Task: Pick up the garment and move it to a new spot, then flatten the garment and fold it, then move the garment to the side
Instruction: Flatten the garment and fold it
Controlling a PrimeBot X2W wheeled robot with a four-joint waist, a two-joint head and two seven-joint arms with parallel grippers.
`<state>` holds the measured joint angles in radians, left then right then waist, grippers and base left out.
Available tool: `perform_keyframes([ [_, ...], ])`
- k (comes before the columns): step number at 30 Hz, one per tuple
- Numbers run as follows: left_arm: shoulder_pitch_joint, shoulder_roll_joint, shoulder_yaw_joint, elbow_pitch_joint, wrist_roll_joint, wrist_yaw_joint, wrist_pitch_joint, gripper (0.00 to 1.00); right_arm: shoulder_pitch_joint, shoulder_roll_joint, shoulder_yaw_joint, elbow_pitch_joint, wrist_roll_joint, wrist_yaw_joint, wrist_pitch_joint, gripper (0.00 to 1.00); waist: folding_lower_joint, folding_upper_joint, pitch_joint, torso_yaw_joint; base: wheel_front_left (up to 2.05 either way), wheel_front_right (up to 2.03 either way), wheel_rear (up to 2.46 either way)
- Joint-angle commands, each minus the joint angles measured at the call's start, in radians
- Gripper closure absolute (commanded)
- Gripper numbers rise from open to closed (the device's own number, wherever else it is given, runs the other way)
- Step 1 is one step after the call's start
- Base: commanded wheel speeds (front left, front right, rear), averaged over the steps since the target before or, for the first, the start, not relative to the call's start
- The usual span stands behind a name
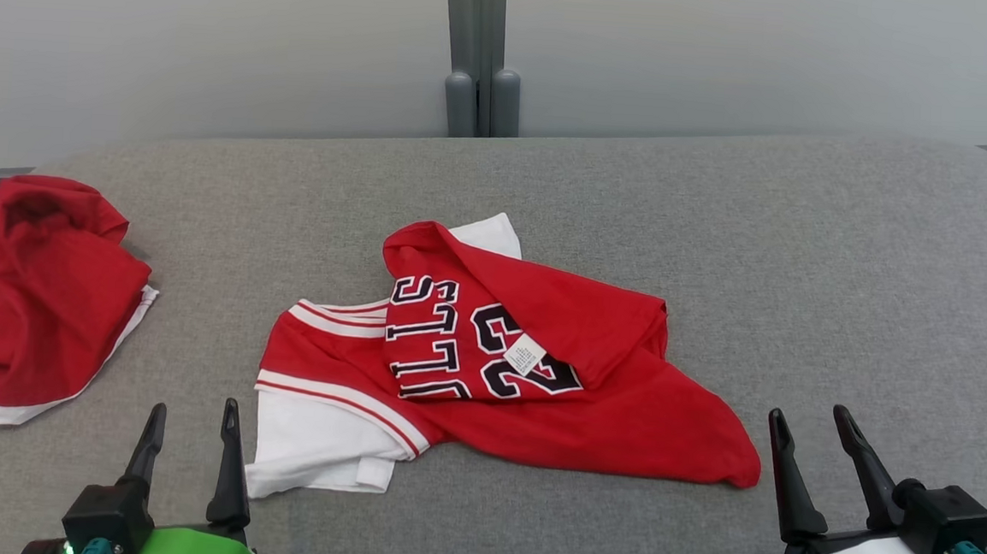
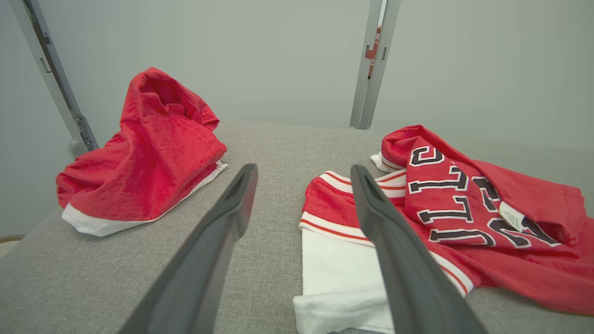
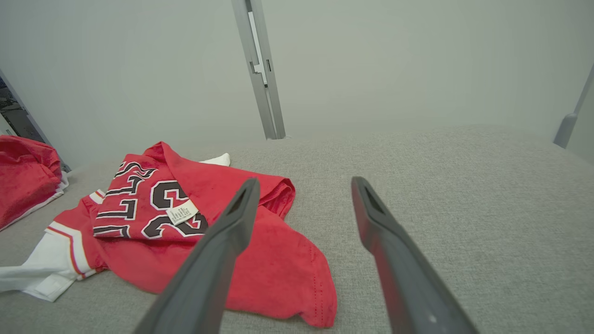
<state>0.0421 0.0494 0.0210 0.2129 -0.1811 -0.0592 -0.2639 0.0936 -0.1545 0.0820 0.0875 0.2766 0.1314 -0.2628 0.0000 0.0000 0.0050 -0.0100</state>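
Note:
The garment [image 1: 488,371] is a red and white jersey with black lettering and a small white label, lying crumpled in the middle of the grey padded surface [image 1: 718,239]. It also appears in the left wrist view as the garment [image 2: 464,218] and in the right wrist view as the garment [image 3: 185,218]. My left gripper [image 1: 191,430] stands open at the lower left, just left of the jersey's white sleeve, with nothing between its fingers. My right gripper [image 1: 814,425] stands open at the lower right, a little right of the jersey's red hem, empty too.
A second red garment with white trim [image 1: 38,300] lies bunched at the left edge of the surface, also seen as the red bundle [image 2: 144,153]. A grey post [image 1: 481,54] stands behind the far edge against a pale wall.

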Motion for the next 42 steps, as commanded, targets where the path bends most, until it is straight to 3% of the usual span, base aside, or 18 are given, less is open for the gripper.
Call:
perform_keyframes([
  [1, 0.013, 0.002, -0.003, 0.014, 0.001, -0.006, 0.0, 0.0, -0.017, -0.007, 0.004, 0.015, -0.011, -0.001, -0.003, 0.0, 0.0, 0.0, 0.001, -0.001, 0.0, 0.0, 0.0],
  [17, -0.096, 0.003, -0.042, 0.306, -0.02, -0.039, 0.0, 0.0, -0.17, -0.036, 0.073, 0.334, 0.017, -0.001, -0.003, 0.0, 0.0, 0.0, 0.077, -0.004, 0.0, 0.0, 0.0],
  [32, -0.19, 0.003, -0.051, 0.53, -0.079, -0.061, 0.002, 0.0, -0.254, -0.004, 0.176, 0.561, 0.102, -0.001, -0.001, 0.0, 0.0, 0.0, 0.122, -0.014, 0.0, 0.0, 0.0],
  [33, -0.19, 0.002, -0.057, 0.536, -0.082, -0.062, 0.002, 0.04, -0.253, -0.002, 0.186, 0.568, 0.112, -0.001, 0.0, 0.51, 0.0, 0.0, 0.121, -0.014, 0.0, 0.0, 0.0],
  [34, -0.19, 0.002, -0.063, 0.545, -0.088, -0.063, 0.002, 0.55, -0.255, 0.0, 0.194, 0.575, 0.123, -0.001, 0.0, 0.7, 0.0, 0.0, 0.12, -0.015, 0.0, 0.0, 0.0],
  [35, -0.191, 0.002, -0.072, 0.552, -0.093, -0.065, 0.002, 0.93, -0.257, 0.002, 0.203, 0.58, 0.13, -0.001, 0.0, 1.0, 0.0, 0.0, 0.119, -0.015, 0.0, 0.0, 0.0],
  [36, -0.195, 0.001, -0.085, 0.553, -0.103, -0.067, 0.002, 1.0, -0.26, 0.003, 0.215, 0.581, 0.139, -0.001, 0.0, 1.0, 0.0, 0.0, 0.118, -0.015, 0.0, 0.0, 0.0],
  [42, -0.194, 0.002, -0.128, 0.475, -0.13, -0.072, 0.0, 1.0, -0.285, -0.01, 0.23, 0.513, 0.175, -0.001, -0.002, 1.0, 0.0, 0.0, 0.115, -0.016, 0.0, 0.0, 0.0],
])
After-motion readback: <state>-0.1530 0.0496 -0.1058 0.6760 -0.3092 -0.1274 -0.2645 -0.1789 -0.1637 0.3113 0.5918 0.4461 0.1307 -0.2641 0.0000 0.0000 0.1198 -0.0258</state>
